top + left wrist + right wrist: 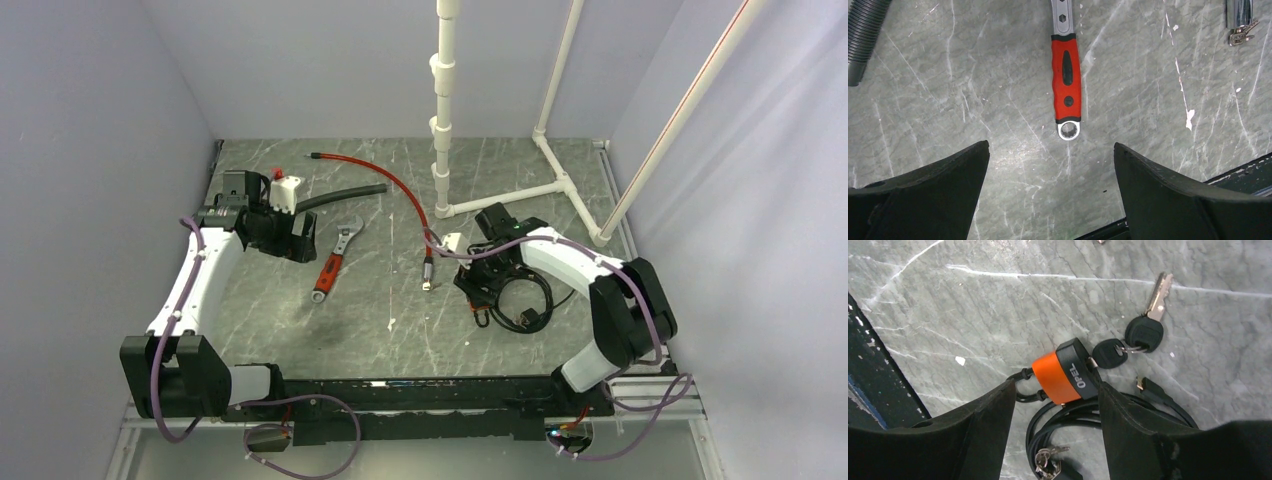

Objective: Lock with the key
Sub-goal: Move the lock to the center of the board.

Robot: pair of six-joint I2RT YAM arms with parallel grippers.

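Grey marble tabletop point(400, 330) | left gripper point(1050, 150) spread wide, idle above wrench point(1066, 75) at upper centre, likely kept out of the way | right gripper point(1055, 387) straddling orange padlock point(1053, 375) mid-frame, jaws parted, not yet pinching, probably to steady it | key point(1110, 354) black head against padlock's dark end, right of centre, apparently seated for turning

Your table point(948, 100) is marbled grey with white veins; the wrench point(1066, 75) has a red handle with black inlays and silver ends. The padlock point(1060, 377) is orange and black, the key point(1146, 330) black-headed with a silver blade.
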